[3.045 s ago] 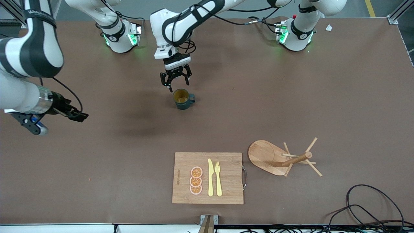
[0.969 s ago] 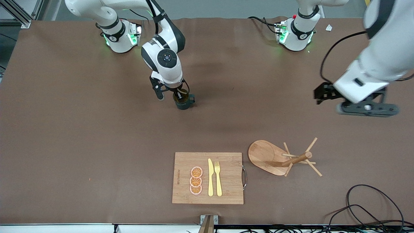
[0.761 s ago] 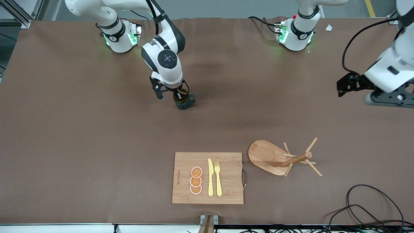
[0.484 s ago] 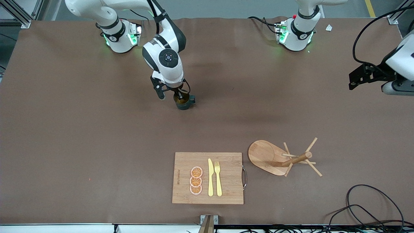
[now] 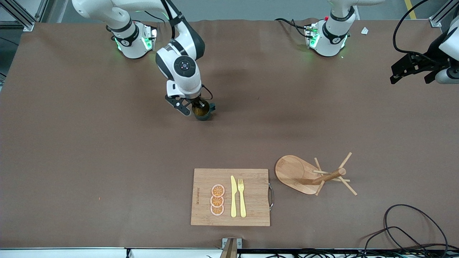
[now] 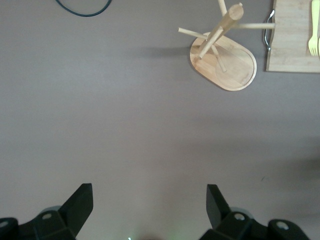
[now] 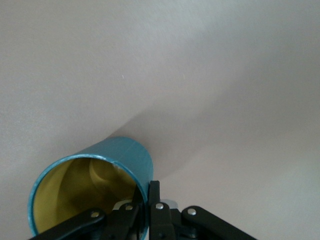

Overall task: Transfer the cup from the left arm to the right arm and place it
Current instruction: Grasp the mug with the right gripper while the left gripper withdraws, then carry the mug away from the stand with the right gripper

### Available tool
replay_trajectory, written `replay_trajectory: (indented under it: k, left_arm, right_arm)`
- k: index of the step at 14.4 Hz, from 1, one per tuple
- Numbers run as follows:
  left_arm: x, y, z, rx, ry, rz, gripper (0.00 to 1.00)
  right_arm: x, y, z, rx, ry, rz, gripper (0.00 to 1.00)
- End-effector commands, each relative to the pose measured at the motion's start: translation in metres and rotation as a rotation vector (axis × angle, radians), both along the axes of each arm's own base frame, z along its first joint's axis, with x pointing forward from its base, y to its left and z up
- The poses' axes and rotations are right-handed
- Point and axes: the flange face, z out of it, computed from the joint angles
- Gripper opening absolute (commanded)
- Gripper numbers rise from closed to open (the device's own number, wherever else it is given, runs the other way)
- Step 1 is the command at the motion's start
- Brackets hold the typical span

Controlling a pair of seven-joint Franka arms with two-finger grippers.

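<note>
We see our right tool (image 5: 197, 108) clamped on the small dark teal mug (image 5: 203, 111), well apart from the bamboo cutting board (image 5: 230, 197).

Cup (image 5: 203, 112) on worktop (image 5: 89, 143) near right arm's base; cutting board (image 5: 251, 197) and peg rack (image 5: 297, 173) nearer the front camera, side by side.

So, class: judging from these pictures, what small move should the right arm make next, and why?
Probably a short straight lift. The right gripper is shut on the rim of the cup, one finger inside and one outside. The left gripper waits open, up over the table's edge at the left arm's end, well clear.
</note>
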Motion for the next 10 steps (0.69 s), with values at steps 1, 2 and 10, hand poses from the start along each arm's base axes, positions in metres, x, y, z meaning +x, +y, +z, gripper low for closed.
replay_trajectory:
  k: [1,2,10]
  left_arm:
    - [0.005,-0.006,0.012,0.015,-0.038,0.015,1.0]
    - [0.006,-0.005,0.013,0.037,-0.043,0.011,1.0]
    - [0.01,-0.016,0.011,0.021,-0.037,-0.015,1.0]
  right_arm:
    - [0.027,-0.033,0.008,0.016,0.008,0.188,0.0]
    - [0.038,-0.049,0.012,0.025,0.009,0.265,0.0]
    - [0.104,-0.187,0.035,0.125,0.043,0.986,0.0]
